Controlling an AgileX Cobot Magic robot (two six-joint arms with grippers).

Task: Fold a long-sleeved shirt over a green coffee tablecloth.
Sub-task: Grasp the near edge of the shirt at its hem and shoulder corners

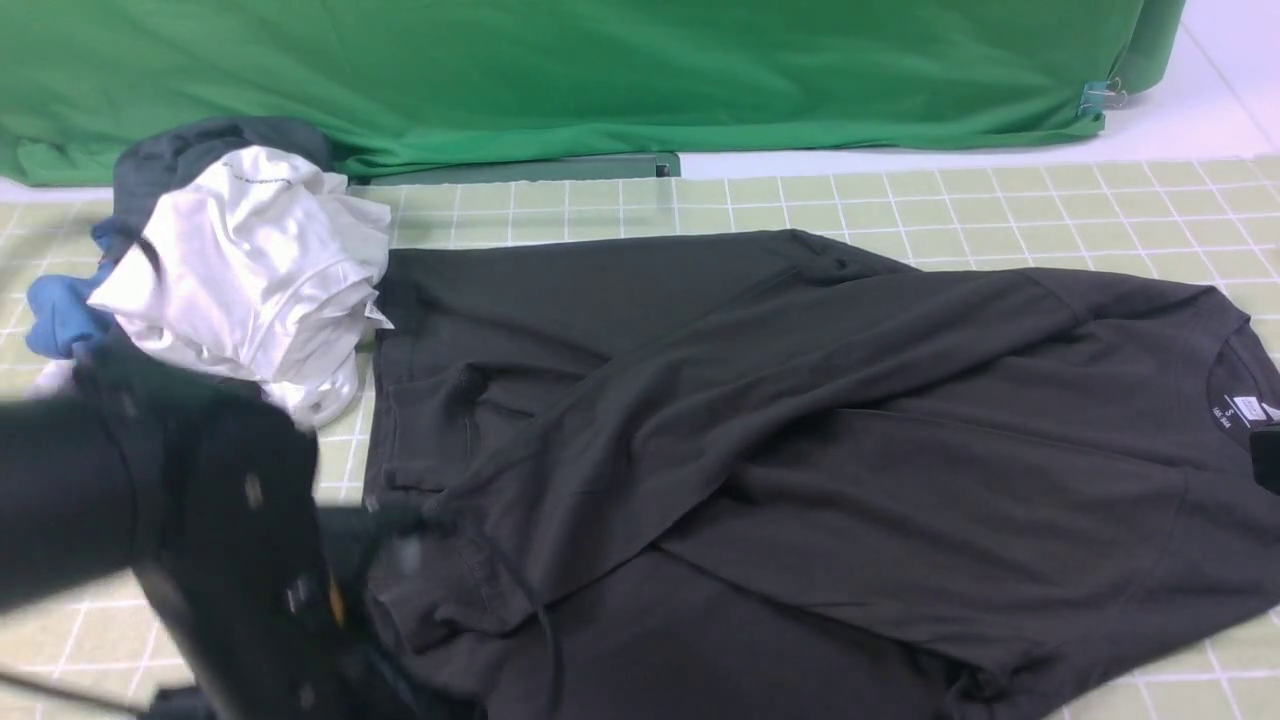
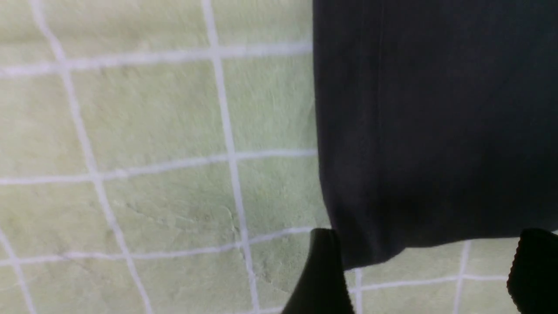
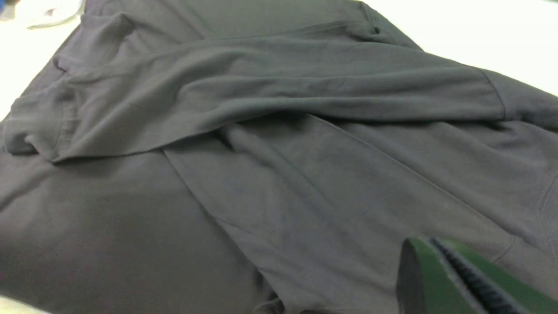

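The long-sleeved shirt [image 1: 800, 420] is black and lies spread across the green coffee tablecloth [image 1: 900, 200], its collar and neck label [image 1: 1245, 408] at the right and a sleeve folded slantwise over the body. My left gripper [image 2: 429, 272] is open at the shirt's left end; a cloth edge [image 2: 414, 174] hangs just beyond its black fingers [image 2: 322, 274], touching neither. In the front view that arm [image 1: 230, 540] is a dark blur at the lower left. My right gripper [image 3: 429, 257], with green-faced fingers, is shut on nothing above the shirt's body [image 3: 261, 174].
A heap of white, blue and dark grey garments [image 1: 250, 260] sits at the back left, touching the shirt's corner. Plain bright green fabric [image 1: 600, 70] hangs along the back. A white surface [image 1: 1200, 110] shows at the back right.
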